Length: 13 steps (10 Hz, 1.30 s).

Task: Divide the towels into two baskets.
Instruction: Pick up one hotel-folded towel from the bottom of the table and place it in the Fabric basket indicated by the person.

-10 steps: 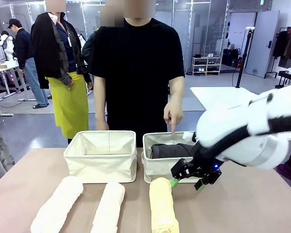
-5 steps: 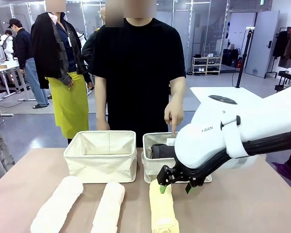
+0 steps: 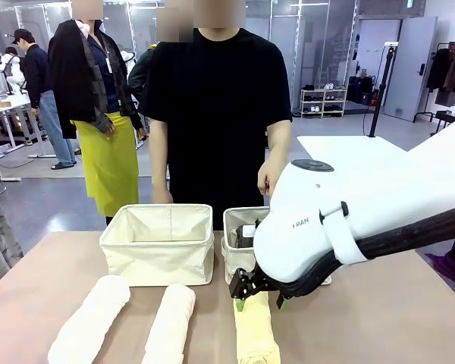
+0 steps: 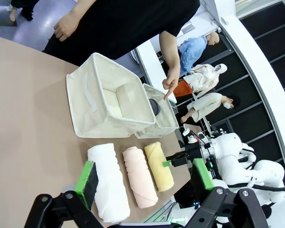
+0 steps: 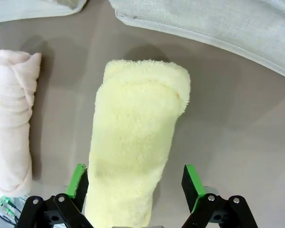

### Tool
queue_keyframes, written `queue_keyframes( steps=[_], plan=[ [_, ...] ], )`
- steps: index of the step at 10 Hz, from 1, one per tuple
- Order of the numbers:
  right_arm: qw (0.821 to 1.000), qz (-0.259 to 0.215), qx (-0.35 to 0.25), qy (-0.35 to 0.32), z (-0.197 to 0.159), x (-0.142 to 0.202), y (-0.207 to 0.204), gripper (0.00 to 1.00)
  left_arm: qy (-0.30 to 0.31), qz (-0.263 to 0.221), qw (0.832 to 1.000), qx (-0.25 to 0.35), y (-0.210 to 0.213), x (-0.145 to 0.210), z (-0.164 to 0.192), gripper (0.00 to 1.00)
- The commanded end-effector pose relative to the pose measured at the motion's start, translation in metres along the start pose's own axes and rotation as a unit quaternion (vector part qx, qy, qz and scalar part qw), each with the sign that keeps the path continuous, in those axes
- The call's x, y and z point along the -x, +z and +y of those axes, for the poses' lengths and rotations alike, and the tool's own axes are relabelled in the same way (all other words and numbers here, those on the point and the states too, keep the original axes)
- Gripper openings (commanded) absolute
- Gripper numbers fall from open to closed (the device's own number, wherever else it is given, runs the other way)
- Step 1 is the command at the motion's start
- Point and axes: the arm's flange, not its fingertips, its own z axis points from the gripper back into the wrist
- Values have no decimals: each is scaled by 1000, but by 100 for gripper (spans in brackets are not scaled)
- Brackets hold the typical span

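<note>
Left wrist view: the left tool (image 4: 145, 175) hangs released above the worktop (image 4: 28, 118). Front view, lower left: one white towel (image 3: 89, 318), a pale pink towel (image 3: 171, 322), then the yellow towel (image 3: 255, 337), with the right tool (image 3: 259, 303) released astride it (pads either side). Behind stand the left basket (image 3: 159, 262) and the right basket (image 3: 237, 262), the grey towel (image 3: 243, 239) inside it.

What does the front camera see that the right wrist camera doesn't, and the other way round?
Front view: the person, the dark towel inside the right basket, the left basket's lining, the far-left white towel. Right wrist view: the yellow towel's fluffy loops up close. Shared: the open right gripper over the yellow towel, the middle pale pink towel, basket cloth.
</note>
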Motion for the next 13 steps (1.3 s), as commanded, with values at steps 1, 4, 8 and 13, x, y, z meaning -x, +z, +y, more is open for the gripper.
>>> queue_keyframes(
  steps=[1,4,8,13],
  plan=[
    [999,-11,23,-23,21,-8,-18,100,-1,-3,1000,3,2,0,0,100],
    [999,-2,42,-26,22,-9,-45,100,-1,-3,1000,3,2,0,0,100],
    [999,13,30,-19,18,-9,-52,100,-1,-3,1000,3,2,0,0,100],
    [1000,24,13,-8,20,-9,-50,53,-1,-3,1000,3,2,0,0,100]
  ],
)
